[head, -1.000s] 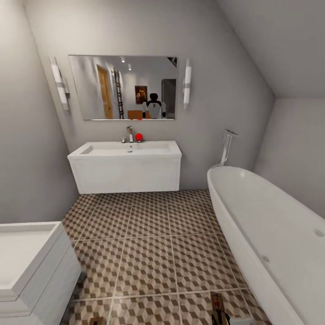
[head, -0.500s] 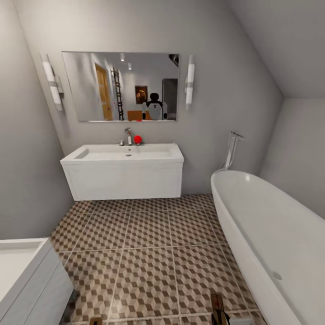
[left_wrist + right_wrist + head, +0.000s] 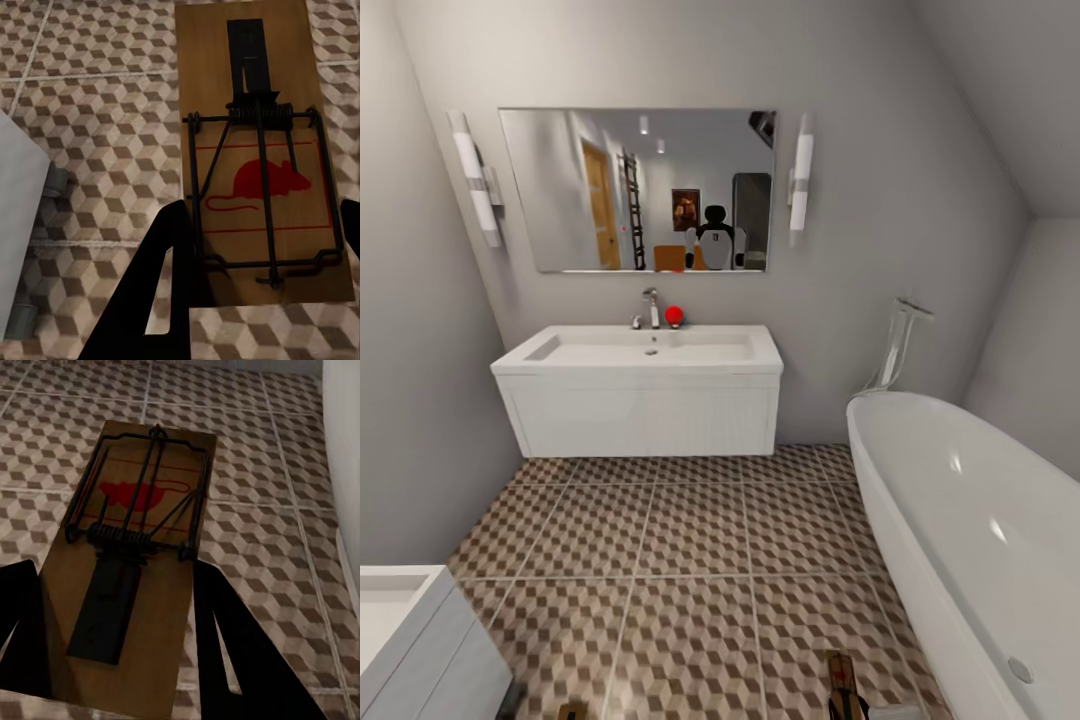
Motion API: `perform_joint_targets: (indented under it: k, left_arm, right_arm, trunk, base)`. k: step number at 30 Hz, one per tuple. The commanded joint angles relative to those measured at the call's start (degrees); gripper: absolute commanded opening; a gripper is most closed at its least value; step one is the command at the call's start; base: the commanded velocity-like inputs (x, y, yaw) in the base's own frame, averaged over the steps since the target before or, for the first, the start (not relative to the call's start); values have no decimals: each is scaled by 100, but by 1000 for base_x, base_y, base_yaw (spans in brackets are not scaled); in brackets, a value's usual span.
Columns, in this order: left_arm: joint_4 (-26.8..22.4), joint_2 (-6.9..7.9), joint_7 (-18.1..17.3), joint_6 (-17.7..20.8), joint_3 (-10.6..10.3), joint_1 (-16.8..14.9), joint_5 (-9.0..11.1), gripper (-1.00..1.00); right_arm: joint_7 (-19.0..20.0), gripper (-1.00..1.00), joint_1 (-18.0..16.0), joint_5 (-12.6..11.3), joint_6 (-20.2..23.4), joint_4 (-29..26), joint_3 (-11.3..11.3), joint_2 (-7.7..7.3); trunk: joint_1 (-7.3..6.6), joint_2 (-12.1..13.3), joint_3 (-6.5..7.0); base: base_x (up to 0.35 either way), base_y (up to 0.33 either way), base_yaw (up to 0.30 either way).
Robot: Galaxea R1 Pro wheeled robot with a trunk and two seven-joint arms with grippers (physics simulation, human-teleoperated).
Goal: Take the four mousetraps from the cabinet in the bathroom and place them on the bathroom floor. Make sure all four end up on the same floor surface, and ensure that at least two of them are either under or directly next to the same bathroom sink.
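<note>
My left gripper is shut on a brown wooden mousetrap with a red mouse print, held above the cube-patterned bathroom floor. My right gripper is shut on a second mousetrap over the same tiles. Both traps peek in at the head view's lower edge, the right one and the left one. The white bathroom sink with its chrome tap stands against the far wall, well ahead of both grippers. The cabinet is under the sink.
A big white bathtub runs along the right side. A white unit stands at the near left, its edge also close to the left gripper. A mirror hangs above the sink, and a red ball sits by the tap.
The camera has moved forward and turned slightly, so the sink and tub sit differently in the picture and less of the near-left white unit shows. Both traps stay in the grippers.
</note>
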Motion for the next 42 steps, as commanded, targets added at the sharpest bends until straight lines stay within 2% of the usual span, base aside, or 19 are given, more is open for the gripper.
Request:
perform_joint_targets:
  k: [1,14,34,42]
  left_arm:
    - [22,-1,39,-31,-20,-10,-12,-100]
    - [22,-1,39,-29,-20,-10,-12,-100]
    - [22,-1,39,-36,-20,-10,-12,-100]
    - [22,-1,39,-31,-20,-10,-12,-100]
  right_arm:
    - [7,-100,-4,37,-17,5,-16,0]
    - [7,-100,-4,37,-17,8,-16,-9]
    - [7,-100,-4,37,-17,8,-16,-8]
    - [7,-100,-4,37,-17,8,-16,-9]
  trunk:
    - [3,-3,-6]
    - [3,-3,-6]
    - [3,-3,-6]
    - [3,-3,-6]
  base:
    - [337,-79,80]
    - [337,-83,15]
    - [335,-5,0]
    - [67,0,0]
